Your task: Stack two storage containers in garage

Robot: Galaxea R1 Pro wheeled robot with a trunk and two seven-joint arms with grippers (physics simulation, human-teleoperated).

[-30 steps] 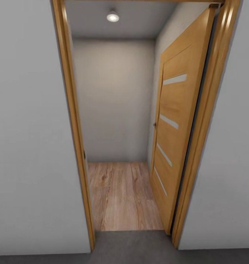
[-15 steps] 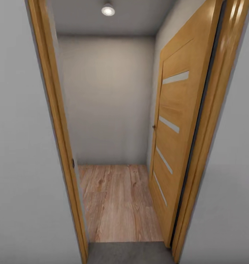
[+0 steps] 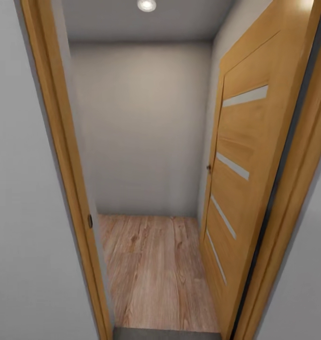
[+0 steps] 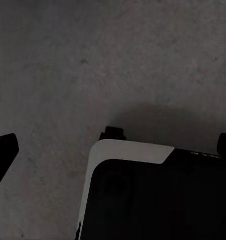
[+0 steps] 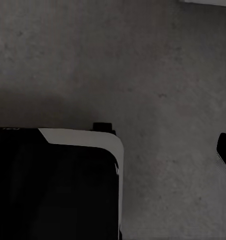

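Observation:
The two storage containers are out of view. I face an open doorway [image 3: 146, 141] from the garage side. A thin strip of the dark grey concrete floor [image 3: 165, 334] lies at the threshold. Over that same floor [image 4: 93, 60], my left gripper [image 4: 113, 150] hangs open and empty, one black fingertip [image 4: 3, 152] showing at each side edge. My right gripper [image 5: 113, 150] is also over the concrete [image 5: 157, 75], with one fingertip [image 5: 225, 150] at the picture's edge and nothing held. The robot's own black and white base [image 4: 157, 195] lies below both grippers.
Beyond the doorway is a short hallway with a light wood-plank floor [image 3: 156, 269] and a plain end wall [image 3: 141, 127]. The wooden door [image 3: 245, 165] with pale stripes stands swung open on the right. The orange door frame [image 3: 61, 165] stands close on the left, with its other post [image 3: 292, 212] on the right.
The whole head view has shifted: the camera has come closer to the doorway, so the frame fills more of the picture and less grey floor shows at the threshold.

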